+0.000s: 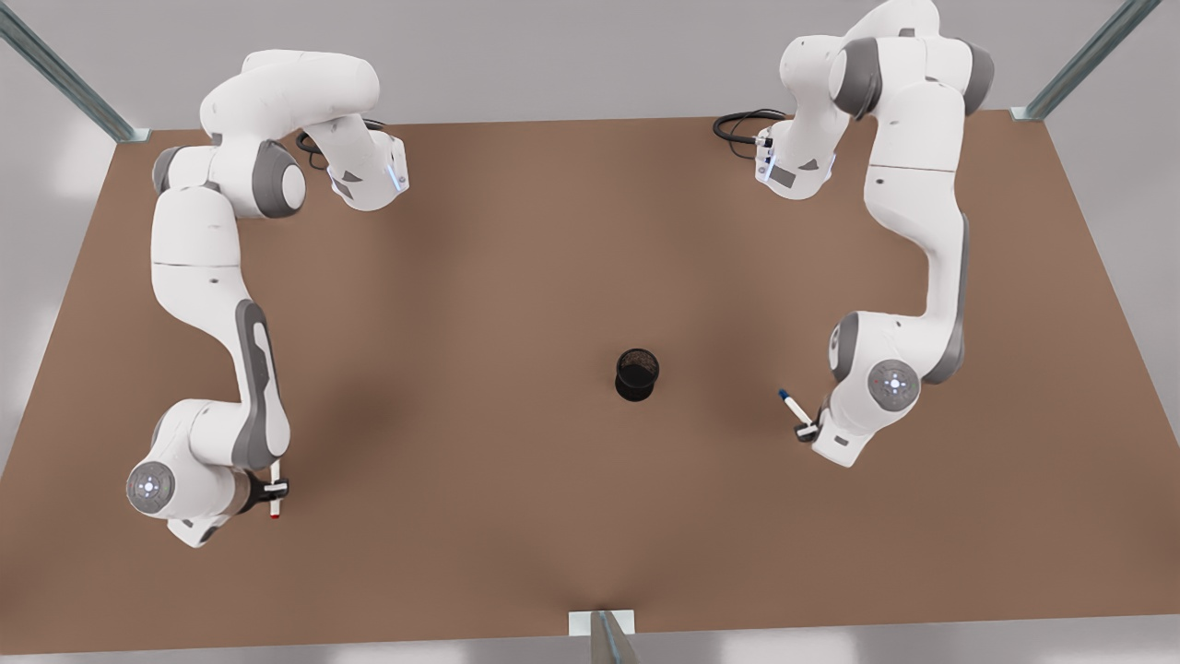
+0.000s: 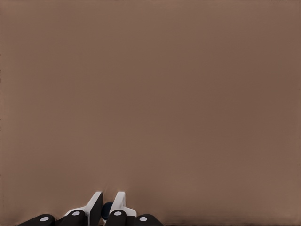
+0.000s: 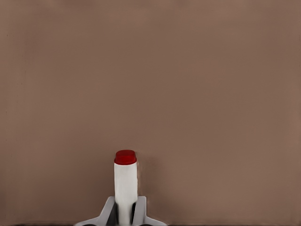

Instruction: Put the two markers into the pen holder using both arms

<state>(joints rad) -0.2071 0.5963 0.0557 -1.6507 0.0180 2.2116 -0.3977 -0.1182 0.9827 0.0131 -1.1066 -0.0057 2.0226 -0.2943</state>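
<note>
A: Front view first. The pen holder (image 1: 637, 373) stands upright mid-bench (image 1: 516, 277), a small black mesh cup, nothing in it yet. On the front view's right, the left claw (image 1: 808, 429) pinches the blue marker (image 1: 796, 409), whose blue end points toward the holder. On the front view's left, well apart from the cup, the right claw (image 1: 274, 490) pinches the red marker (image 1: 275, 491), its red tip toward the bench's near edge.

B: Left wrist view?

A: The left claw's (image 2: 107, 207) two pale fingers (image 2: 95, 205) are pressed on something dark blue, the marker seen end-on, over bare bench.

B: And the right wrist?

A: The right claw (image 3: 125, 211) clamps the white barrel, with the red end (image 3: 125, 157) sticking out ahead.

B: How will they handle?

A: Light, stiff, smooth plastic, I'd judge, so they may swivel in a two-finger pinch. A mid-barrel grip suits. The cup looks light and shorter than a marker, so a careless drop could tip it.
</note>
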